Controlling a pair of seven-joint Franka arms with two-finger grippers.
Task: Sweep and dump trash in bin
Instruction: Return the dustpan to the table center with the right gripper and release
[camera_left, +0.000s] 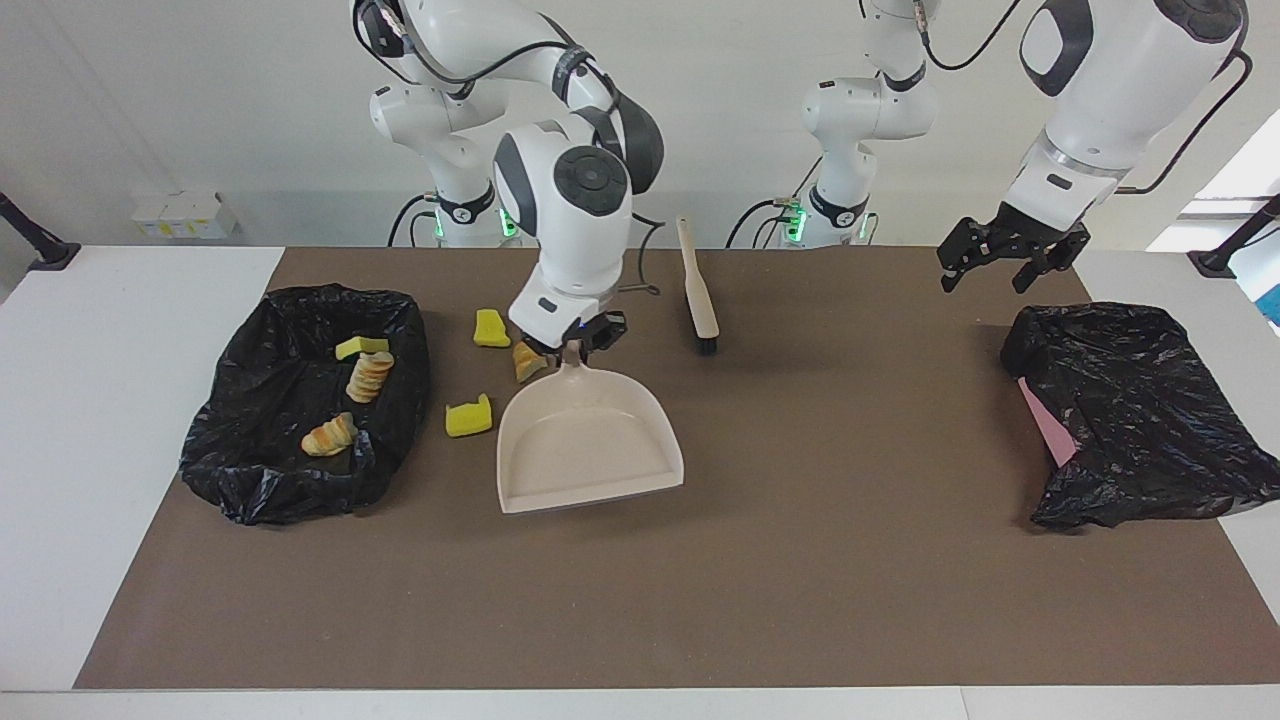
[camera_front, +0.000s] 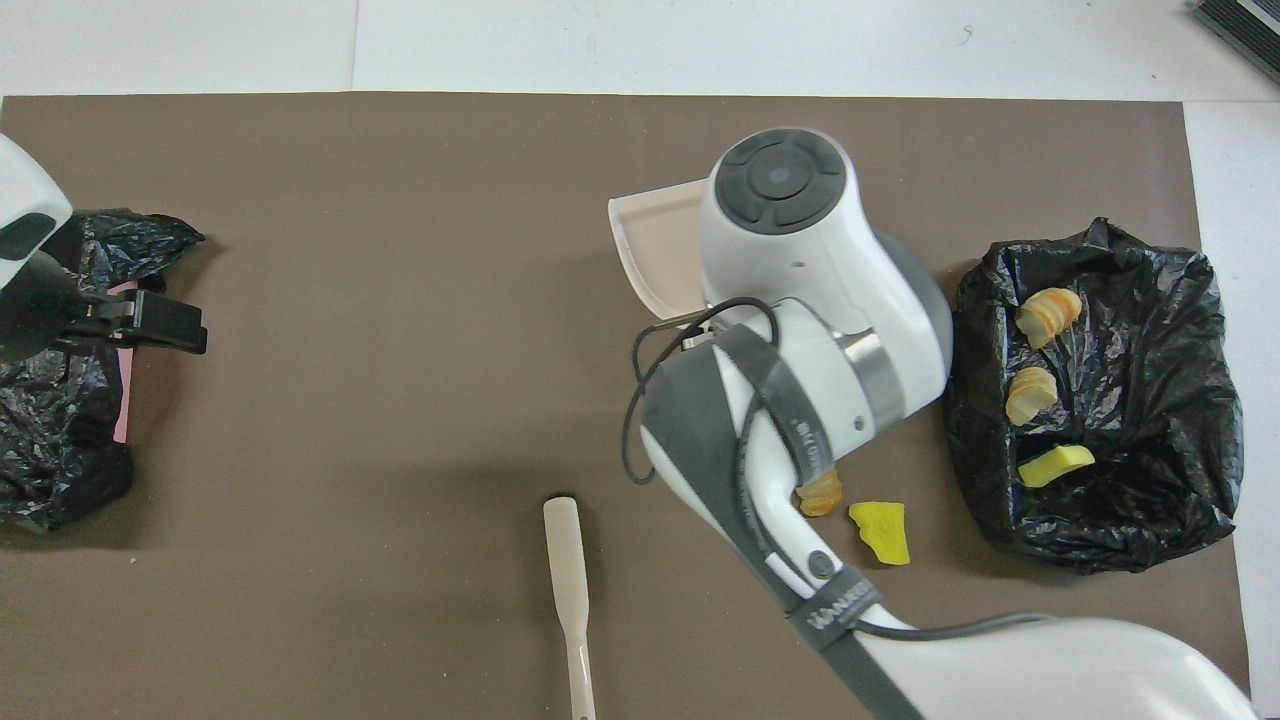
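trash: two yellow sponge chunks (camera_left: 491, 328) (camera_left: 468, 417) and two bread lumps (camera_left: 527, 361) lie on the table (camera_left: 800, 560) between bin (camera_left: 300, 480) and dustpan (camera_left: 585, 445); three more pieces in the bin
dustpan axis: handle toward robots, open lip away
right pincer (camera_left: 573, 343): clamped on dustpan handle
left pincer (camera_left: 1005, 262): apart, waiting above the other bag (camera_left: 1140, 410)
advice: set the lip flat beside the trash; brush (camera_left: 697, 287) lies untouched
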